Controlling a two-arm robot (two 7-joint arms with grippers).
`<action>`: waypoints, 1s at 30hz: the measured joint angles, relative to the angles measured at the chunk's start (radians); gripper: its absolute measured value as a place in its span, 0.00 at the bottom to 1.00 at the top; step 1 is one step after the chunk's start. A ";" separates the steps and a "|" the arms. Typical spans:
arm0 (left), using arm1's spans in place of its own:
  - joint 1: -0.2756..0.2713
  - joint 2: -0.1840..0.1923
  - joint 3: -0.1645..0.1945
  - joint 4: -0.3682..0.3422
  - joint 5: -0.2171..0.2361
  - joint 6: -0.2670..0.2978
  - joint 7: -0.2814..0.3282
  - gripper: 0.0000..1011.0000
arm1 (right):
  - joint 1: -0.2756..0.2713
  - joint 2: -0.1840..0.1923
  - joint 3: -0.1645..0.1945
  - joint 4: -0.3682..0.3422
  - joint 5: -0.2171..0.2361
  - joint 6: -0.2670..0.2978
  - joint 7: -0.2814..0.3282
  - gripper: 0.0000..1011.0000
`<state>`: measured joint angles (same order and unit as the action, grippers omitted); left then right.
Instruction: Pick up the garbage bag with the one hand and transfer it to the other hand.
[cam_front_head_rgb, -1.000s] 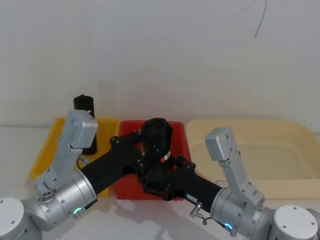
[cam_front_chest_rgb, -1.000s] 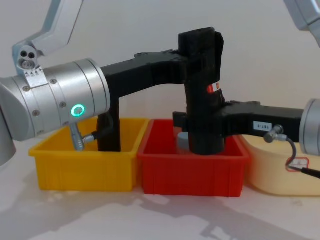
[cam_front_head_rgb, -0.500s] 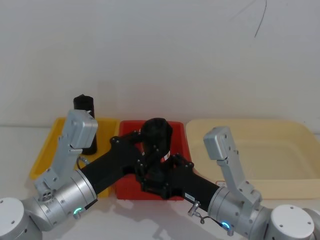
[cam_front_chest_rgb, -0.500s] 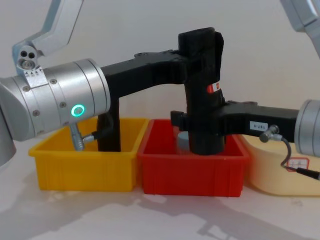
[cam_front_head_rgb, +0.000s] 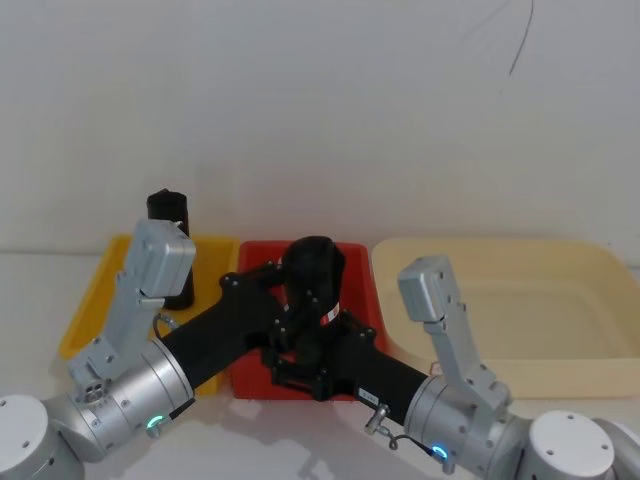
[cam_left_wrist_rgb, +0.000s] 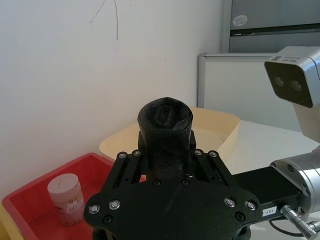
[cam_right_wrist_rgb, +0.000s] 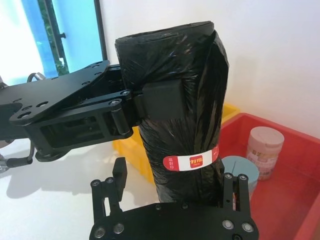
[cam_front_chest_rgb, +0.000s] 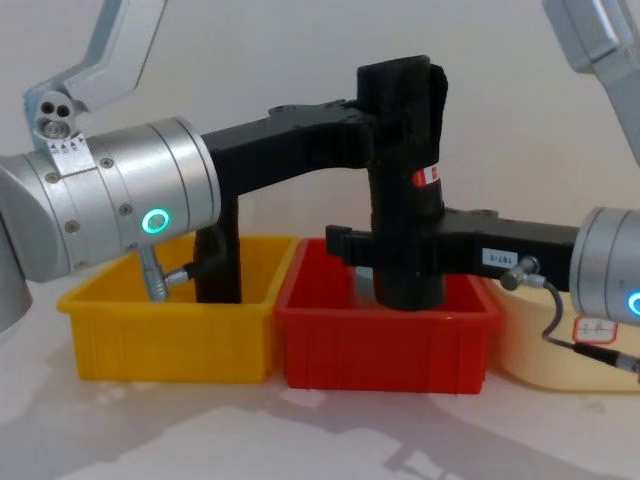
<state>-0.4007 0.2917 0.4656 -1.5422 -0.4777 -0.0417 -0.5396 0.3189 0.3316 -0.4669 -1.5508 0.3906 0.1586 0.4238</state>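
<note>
The garbage bag (cam_front_head_rgb: 316, 268) is a tall black roll with a red-and-white sticker (cam_right_wrist_rgb: 191, 161), held upright over the red bin (cam_front_chest_rgb: 380, 340). My left gripper (cam_front_chest_rgb: 388, 108), on the green-lit wrist, is shut on the roll's upper part, with one pad (cam_right_wrist_rgb: 160, 100) pressed into the wrap. My right gripper (cam_front_chest_rgb: 392, 255), on the blue-lit wrist, reaches in low from the right. Its fingers (cam_right_wrist_rgb: 107, 194) stand on either side of the roll's lower part, open, with a gap showing on one side. In the left wrist view the roll (cam_left_wrist_rgb: 165, 117) rises between my own fingers.
A second black roll (cam_front_head_rgb: 170, 215) stands in the yellow bin (cam_front_head_rgb: 90, 300) on the left. A small white jar (cam_right_wrist_rgb: 265, 145) and a blue-grey lid (cam_right_wrist_rgb: 241, 167) lie in the red bin. A large cream tray (cam_front_head_rgb: 520, 300) sits to the right.
My right gripper has slid further left, so its fingers now reach past the roll's lower part. The left gripper and the roll have stayed put.
</note>
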 joint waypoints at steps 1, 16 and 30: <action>0.000 0.000 0.000 0.000 0.000 0.000 0.000 0.37 | 0.001 -0.001 -0.001 0.003 0.002 -0.002 0.000 0.99; 0.000 0.000 0.000 0.000 0.000 0.000 0.000 0.37 | 0.014 -0.009 -0.009 0.023 0.019 -0.011 -0.007 0.99; 0.000 0.000 0.000 0.000 0.000 0.000 0.000 0.37 | 0.026 -0.009 -0.020 0.026 0.019 0.032 -0.036 0.73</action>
<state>-0.4007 0.2915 0.4655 -1.5421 -0.4777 -0.0417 -0.5397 0.3445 0.3226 -0.4871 -1.5253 0.4097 0.1910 0.3877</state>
